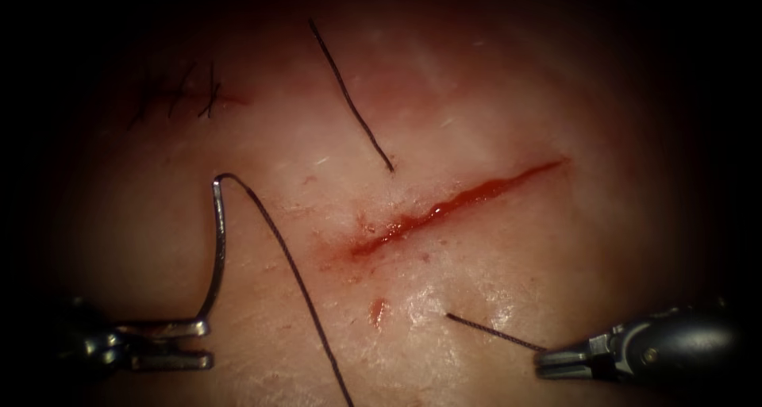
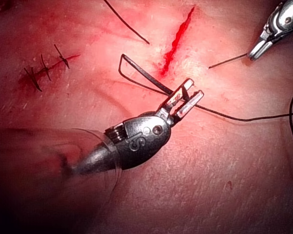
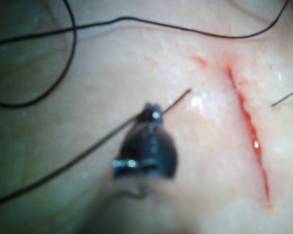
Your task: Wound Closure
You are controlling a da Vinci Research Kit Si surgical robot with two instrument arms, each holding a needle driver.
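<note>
Left of the cut, the left gripper clamps the needle near its tip end, clear of the tissue, while the right gripper, closed, grips the thread; keep both grips firm.

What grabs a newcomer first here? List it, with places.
The open red cut running slantwise across the pale pork tissue draws the eye first. Left of it, the left tool holds the curved steel needle near its tip end, clear of the tissue, dark thread trailing from its top. Lower right, the right tool grips a short thread end.
</note>
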